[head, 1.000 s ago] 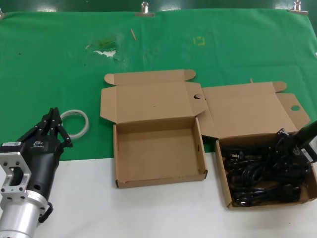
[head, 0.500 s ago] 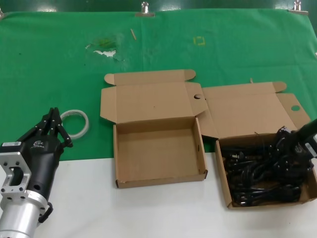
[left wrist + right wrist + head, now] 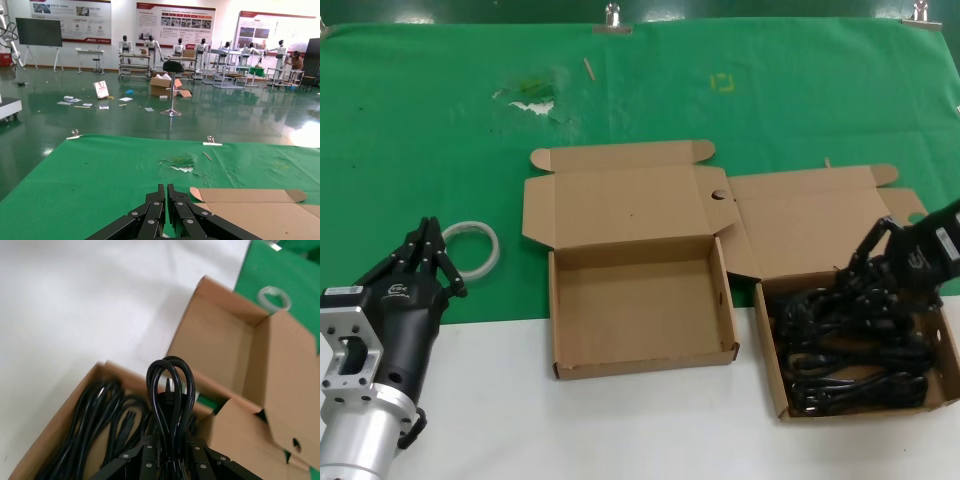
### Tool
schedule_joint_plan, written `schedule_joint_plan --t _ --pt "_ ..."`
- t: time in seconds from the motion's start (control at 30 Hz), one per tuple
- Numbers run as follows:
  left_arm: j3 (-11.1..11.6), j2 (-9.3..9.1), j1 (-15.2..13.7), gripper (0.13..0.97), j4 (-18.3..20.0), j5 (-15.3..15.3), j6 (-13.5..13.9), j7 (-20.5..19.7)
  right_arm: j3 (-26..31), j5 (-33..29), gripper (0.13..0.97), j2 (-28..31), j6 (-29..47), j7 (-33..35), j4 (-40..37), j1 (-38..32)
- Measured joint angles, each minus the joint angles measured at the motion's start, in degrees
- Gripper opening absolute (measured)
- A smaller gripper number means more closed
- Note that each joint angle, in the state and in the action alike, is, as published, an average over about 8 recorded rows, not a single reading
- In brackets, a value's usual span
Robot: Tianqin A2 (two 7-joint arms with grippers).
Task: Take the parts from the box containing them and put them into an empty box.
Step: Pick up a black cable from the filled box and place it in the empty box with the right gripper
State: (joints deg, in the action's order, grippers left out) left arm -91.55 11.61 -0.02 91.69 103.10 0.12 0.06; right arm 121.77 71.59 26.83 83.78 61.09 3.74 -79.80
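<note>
Left end effector (image 3: 432, 243) parked at 8 o'clock, fingers pressed together, idle. Right end effector (image 3: 167, 460) at 4 o'clock, pinching one looped black power cord (image 3: 169, 390) over the brown cardboard tray box holding the pile (image 3: 775, 370). Best to lift straight up so tangled neighbours drop off, then carry toward 9 o'clock to the empty squarish cardboard box (image 3: 560, 320). Two boxes, two arms; cords too tangled to count.

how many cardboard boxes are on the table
2: an empty box in the middle, and a box of cords to its right, where the right gripper holds one cord.
</note>
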Motion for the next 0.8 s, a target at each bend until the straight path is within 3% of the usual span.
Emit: schedule_joint_plan --t 0.33,0.8 --pt "0.0 -0.01 0.0 0.156 0.0 0.0 0.0 0.0 -2.1 2.8 0.214 -1.3 4.5 -9.0 2.8 0.3" --pt "0.0 -0.07 0.0 0.156 0.0 0.0 0.0 0.0 -4.1 4.6 0.214 -6.3 0.4 -8.1 0.4 -0.5"
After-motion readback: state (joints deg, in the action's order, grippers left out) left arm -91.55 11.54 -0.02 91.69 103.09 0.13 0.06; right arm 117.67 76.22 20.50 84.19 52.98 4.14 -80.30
